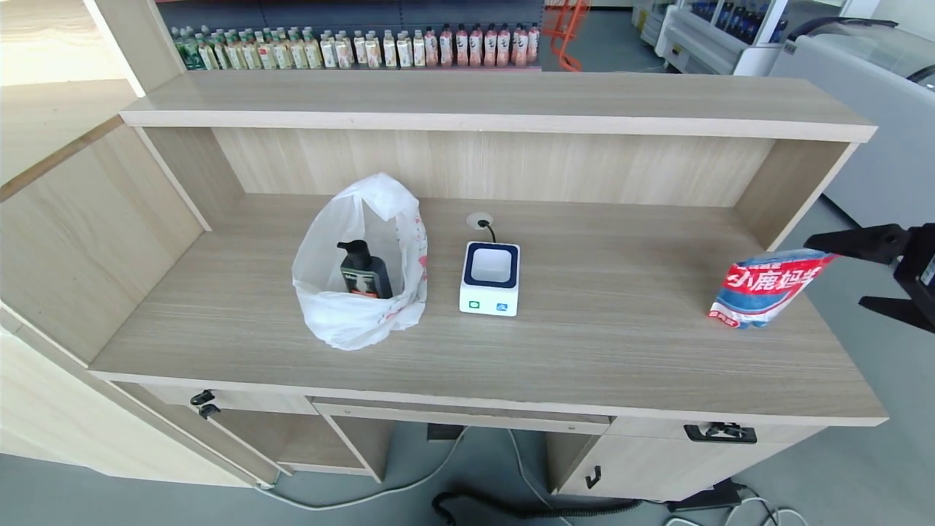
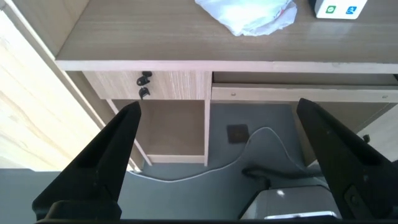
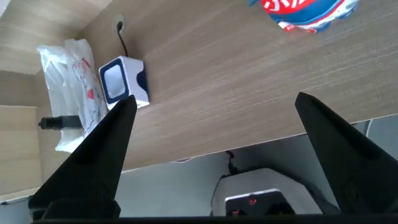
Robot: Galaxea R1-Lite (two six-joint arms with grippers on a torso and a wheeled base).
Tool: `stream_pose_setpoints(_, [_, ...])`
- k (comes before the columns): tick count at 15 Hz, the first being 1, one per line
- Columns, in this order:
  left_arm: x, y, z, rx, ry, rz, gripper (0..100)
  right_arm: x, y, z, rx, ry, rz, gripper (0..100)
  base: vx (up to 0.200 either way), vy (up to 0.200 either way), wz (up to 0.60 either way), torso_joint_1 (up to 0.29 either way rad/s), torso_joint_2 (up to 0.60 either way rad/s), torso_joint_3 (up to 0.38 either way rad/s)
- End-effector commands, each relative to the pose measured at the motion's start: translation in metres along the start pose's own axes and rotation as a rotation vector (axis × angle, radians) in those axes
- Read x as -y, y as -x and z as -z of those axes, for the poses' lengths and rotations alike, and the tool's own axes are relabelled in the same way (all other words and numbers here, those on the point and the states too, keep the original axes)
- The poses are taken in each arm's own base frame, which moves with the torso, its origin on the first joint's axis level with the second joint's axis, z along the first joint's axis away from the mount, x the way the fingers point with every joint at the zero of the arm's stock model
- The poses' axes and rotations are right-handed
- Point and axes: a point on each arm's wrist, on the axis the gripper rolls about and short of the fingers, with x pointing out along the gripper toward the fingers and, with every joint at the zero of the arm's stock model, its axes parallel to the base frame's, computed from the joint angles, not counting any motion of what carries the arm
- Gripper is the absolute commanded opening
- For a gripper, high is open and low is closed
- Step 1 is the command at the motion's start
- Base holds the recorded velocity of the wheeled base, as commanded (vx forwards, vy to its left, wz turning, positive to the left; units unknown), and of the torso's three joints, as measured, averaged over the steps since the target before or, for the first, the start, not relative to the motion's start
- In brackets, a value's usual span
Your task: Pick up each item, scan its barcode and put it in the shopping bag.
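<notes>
Nearest, along the bottom of the head view, a dark cable coils on the floor under the front edge of the wooden counter. The left gripper hangs higher than that front edge, out in front of the drawers, with its fingers spread wide and nothing between them. At the far right edge of the frame the right gripper sits off the counter's end, likewise wide open and empty. Just beside it, at the right of the counter, lies a red, white and blue pouch, not yet scanned or bagged. It looks like a soft, light, filled packet with a slick skin that would sag and slide. A firm pinch across its upper sealed edge, the end nearest the gripper, seems the safest hold. Further in, at the middle of the frame, is the white scanner, window facing up. Left of it the plastic shopping bag stands open, with a black pump bottle already upright inside. Beyond the counter's raised back, a shelf of drink bottles runs across the top.
</notes>
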Motion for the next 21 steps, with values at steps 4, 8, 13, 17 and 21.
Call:
stream_pose_setpoints(4, [0.0,0.0,0.0,0.002,0.0,0.0,100,-0.003,-0.031,-0.025,0.05,-0.154,0.092,100,-0.1,-0.1,0.0,-0.004,0.0,0.004])
stream_pose_setpoints(8, [0.0,0.0,0.0,0.002,0.0,0.0,100,-0.006,-0.037,-0.038,0.081,-0.2,0.085,100,0.0,0.0,0.0,0.0,0.0,0.0])
stream_pose_setpoints(13, [0.0,0.0,0.0,0.004,0.0,0.0,100,0.009,-0.096,-0.067,0.104,-0.352,0.195,100,0.0,0.0,0.0,0.0,0.0,0.0])
stream_pose_setpoints(17, [0.0,0.0,0.0,0.002,0.0,0.0,100,0.029,-0.146,-0.063,0.036,-0.404,0.276,100,0.0,0.0,0.0,0.0,0.0,0.0])
stream_pose_setpoints(21, [0.0,0.0,0.0,0.002,0.0,0.0,100,0.04,-0.191,-0.054,0.018,-0.394,0.338,100,0.0,0.0,0.0,0.0,0.0,0.0])
